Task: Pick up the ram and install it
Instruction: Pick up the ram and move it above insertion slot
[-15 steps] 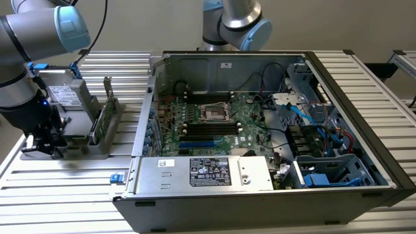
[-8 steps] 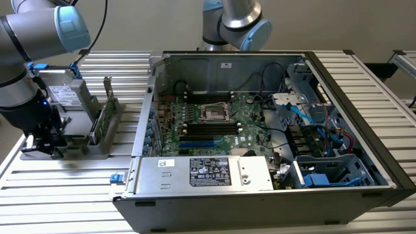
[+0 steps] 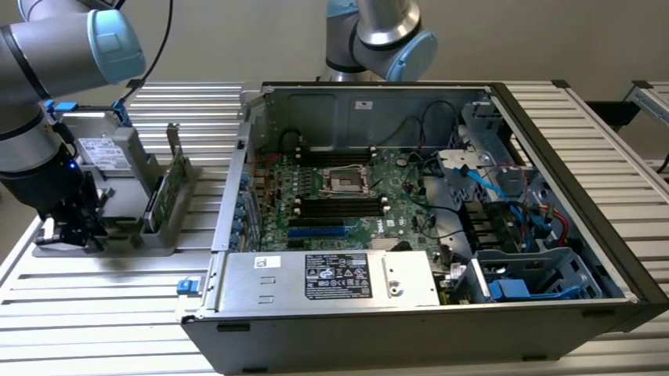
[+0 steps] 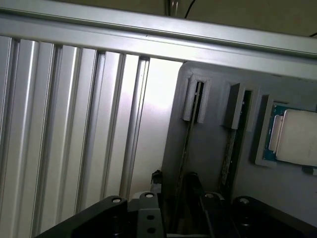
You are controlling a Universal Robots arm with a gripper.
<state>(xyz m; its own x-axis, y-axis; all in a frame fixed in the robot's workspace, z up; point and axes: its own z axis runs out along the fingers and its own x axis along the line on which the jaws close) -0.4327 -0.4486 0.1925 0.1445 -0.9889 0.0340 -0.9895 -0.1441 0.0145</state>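
Exterior view: at the worktop's (image 3: 105, 298) left, the claw (image 3: 65, 233) is seen low at the grey holder (image 3: 146, 235). The ram (image 4: 186, 148) stands edge-on just beneath it. The claw is partly open.

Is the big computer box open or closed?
Open. The computer case has no cover on its upward side, so the green motherboard shows inside.

Soft, even room light fills the exterior view; from my wrist, glare whitens the ribbed silver aluminium table (image 4: 154, 99).
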